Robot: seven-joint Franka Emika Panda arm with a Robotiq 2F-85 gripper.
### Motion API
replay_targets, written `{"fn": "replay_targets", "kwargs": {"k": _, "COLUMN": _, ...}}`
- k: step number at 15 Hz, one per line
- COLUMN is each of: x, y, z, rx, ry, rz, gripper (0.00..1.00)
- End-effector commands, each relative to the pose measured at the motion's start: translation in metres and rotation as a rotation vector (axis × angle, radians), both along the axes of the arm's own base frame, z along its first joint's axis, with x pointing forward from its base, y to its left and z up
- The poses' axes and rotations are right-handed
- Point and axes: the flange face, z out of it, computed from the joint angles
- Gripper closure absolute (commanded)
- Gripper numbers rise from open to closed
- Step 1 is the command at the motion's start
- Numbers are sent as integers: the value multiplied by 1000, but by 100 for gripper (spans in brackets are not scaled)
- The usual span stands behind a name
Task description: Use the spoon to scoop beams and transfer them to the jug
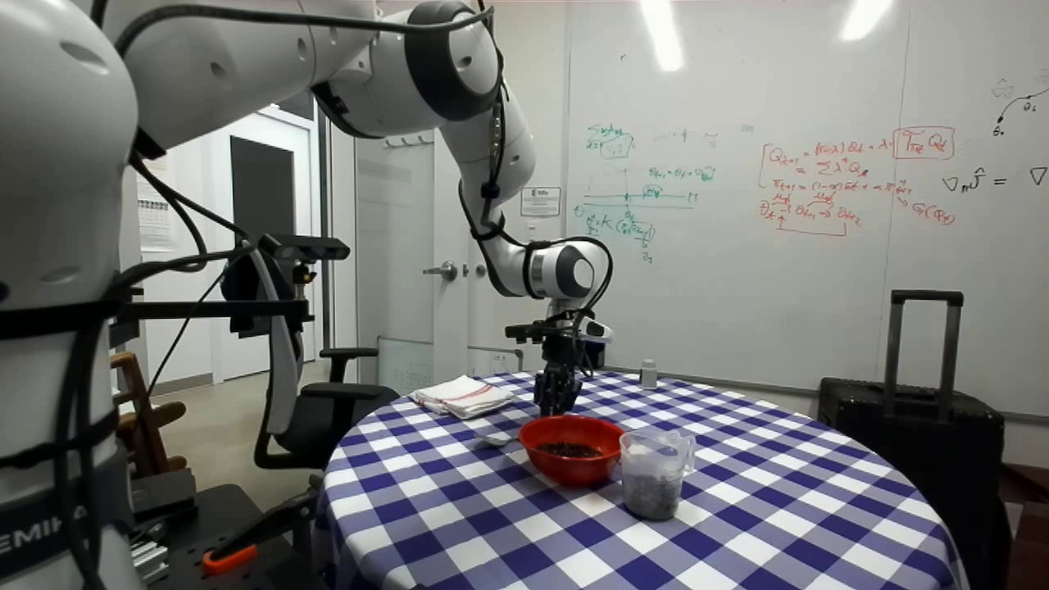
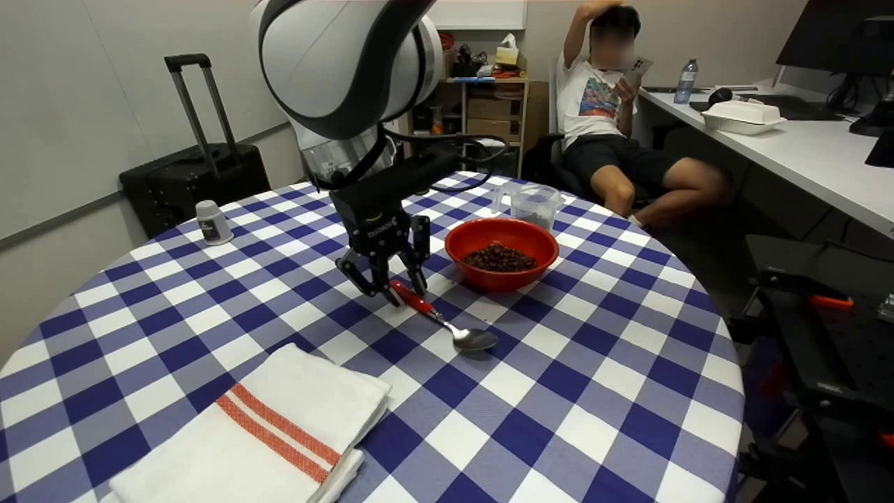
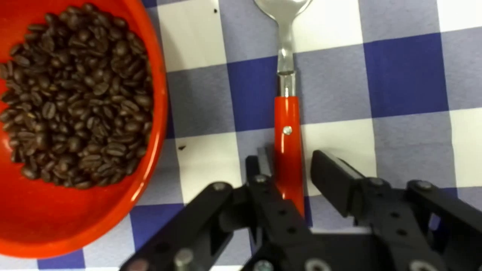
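The spoon [image 2: 424, 306] lies flat on the checked cloth, with a red handle and a silver bowl. It also shows in the wrist view [image 3: 287, 113]. My gripper [image 3: 288, 165] is open around the red handle, one finger on each side; the left finger is close to it, the right has a gap. The gripper [image 2: 407, 295] is low over the table in an exterior view. Dark coffee beans [image 3: 83, 101] lie in the red bowl [image 3: 160, 94] beside the spoon. The translucent jug [image 1: 653, 475], greyish in its lower part, stands beside the red bowl [image 1: 571, 469].
A folded white towel [image 2: 265, 426] with red stripes lies on the round table near the spoon. A small grey-and-white shaker [image 2: 214, 223] stands near the table edge. A person [image 2: 601, 105] sits beyond the table. A black suitcase [image 1: 910, 434] stands behind the table.
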Motion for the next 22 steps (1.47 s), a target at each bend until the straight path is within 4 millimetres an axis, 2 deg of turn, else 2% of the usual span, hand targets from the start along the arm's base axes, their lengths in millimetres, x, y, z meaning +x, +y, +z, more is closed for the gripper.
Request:
{"fn": "replay_targets", "kwargs": {"k": 1, "x": 7, "y": -2, "z": -7, "rx": 49, "ry": 36, "rz": 13, "gripper": 92}}
{"fn": "replay_targets", "kwargs": {"k": 5, "x": 8, "y": -4, "z": -5, "rx": 73, "ry": 53, "rz": 25, "gripper": 90}}
{"fn": "replay_targets", "kwargs": {"k": 9, "x": 12, "y": -7, "z": 35, "rx": 123, "ry": -31, "rz": 51, "gripper": 90}}
{"fn": "replay_targets", "kwargs": {"k": 13, "x": 17, "y": -11, "z": 88, "rx": 169, "ry": -158, "rz": 72, "gripper": 90}}
{"fn": "replay_targets", "kwargs": {"k": 15, "x": 20, "y": -22, "z": 117, "rx": 150, "ry": -256, "rz": 56, "gripper": 90}}
{"fn": "replay_targets", "kwargs": {"k": 17, "x": 22, "y": -37, "z": 135, "rx": 120, "ry": -343, "rz": 30, "gripper": 90}}
{"fn": "replay_targets", "kwargs": {"k": 19, "x": 21, "y": -56, "z": 141, "rx": 76, "ry": -409, "rz": -5, "gripper": 90}}
{"fn": "replay_targets", "kwargs": {"k": 22, "x": 12, "y": -90, "z": 136, "rx": -19, "ry": -487, "rz": -50, "gripper": 91}}
